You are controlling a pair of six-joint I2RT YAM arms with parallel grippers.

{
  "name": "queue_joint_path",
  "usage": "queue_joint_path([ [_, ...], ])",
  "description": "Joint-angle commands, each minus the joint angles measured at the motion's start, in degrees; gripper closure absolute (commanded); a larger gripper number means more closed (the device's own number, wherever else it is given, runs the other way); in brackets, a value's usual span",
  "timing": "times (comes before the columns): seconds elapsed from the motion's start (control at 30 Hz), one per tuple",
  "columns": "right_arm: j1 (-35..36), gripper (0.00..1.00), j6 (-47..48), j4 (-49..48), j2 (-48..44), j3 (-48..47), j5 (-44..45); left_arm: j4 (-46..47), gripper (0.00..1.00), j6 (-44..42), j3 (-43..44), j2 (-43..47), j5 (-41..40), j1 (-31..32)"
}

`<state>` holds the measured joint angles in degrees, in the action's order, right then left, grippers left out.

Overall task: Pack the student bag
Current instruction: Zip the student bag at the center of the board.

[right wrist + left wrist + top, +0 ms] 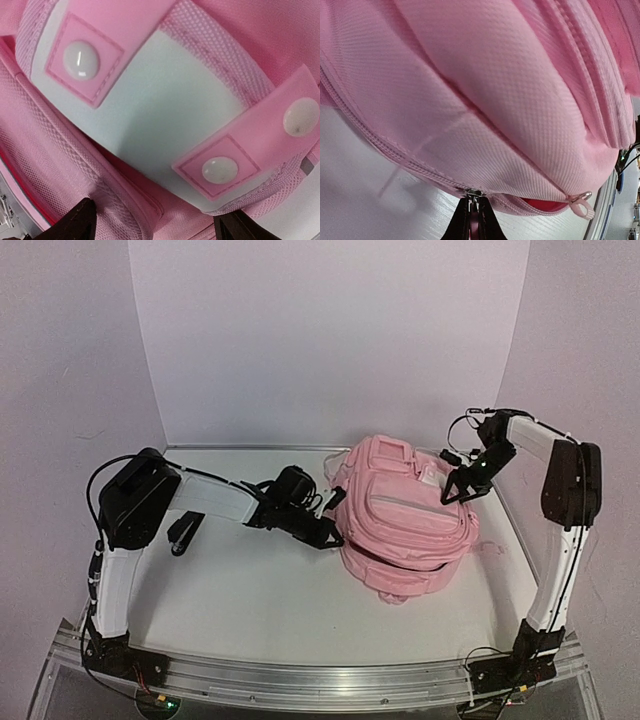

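Top: student bag [405, 515] lies betw. the claws, just ahead of left gripper [328, 536] and under right gripper [463, 488], which is spread wide.
L wrist: claw pinches zip pull [472, 194]; zip open a slit right of tips.
R wrist: bag fabric below tips.
Looks barely started; no contents seen.

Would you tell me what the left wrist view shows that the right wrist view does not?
Only left wrist: the left gripper, shut on a zip pull, a second pull beside a slightly open gap, and white table. Only right wrist: the open right gripper over a white panel with pink snap tabs. Both: the pink student bag filling the frame.
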<state>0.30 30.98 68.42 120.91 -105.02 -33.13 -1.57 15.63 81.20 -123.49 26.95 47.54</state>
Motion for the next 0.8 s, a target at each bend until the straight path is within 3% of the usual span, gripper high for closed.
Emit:
queue_joint_path([
  [0.0, 5.1, 0.21, 3.3, 13.2, 2.0, 5.6, -8.4, -2.3, 1.00, 5.6, 3.1, 3.5, 0.5, -6.5],
  [0.2, 11.9, 0.24, -4.7, 6.8, 4.9, -0.8, -13.9, -16.3, 1.00, -3.1, 9.5, 4.3, 1.1, -6.3],
  [0.33, 12.1, 0.30, -12.1, 1.7, 7.0, -3.3, -14.5, -19.7, 1.00, -4.6, 2.1, 10.4, 1.2, -2.0],
  [0.47, 12.1, 0.36, -15.5, -2.1, 6.7, -1.9, -14.0, -17.5, 1.00, -0.1, -8.5, 16.8, -0.8, 1.7],
  [0.63, 12.1, 0.38, -12.7, -1.8, 4.4, -0.3, -12.6, -14.3, 1.00, 4.0, -17.1, 22.0, -5.3, 3.4],
  [0.77, 12.1, 0.30, -1.3, 5.4, 2.3, -6.9, -10.5, -14.1, 1.00, 3.5, -16.3, 22.2, -10.1, 2.8],
])
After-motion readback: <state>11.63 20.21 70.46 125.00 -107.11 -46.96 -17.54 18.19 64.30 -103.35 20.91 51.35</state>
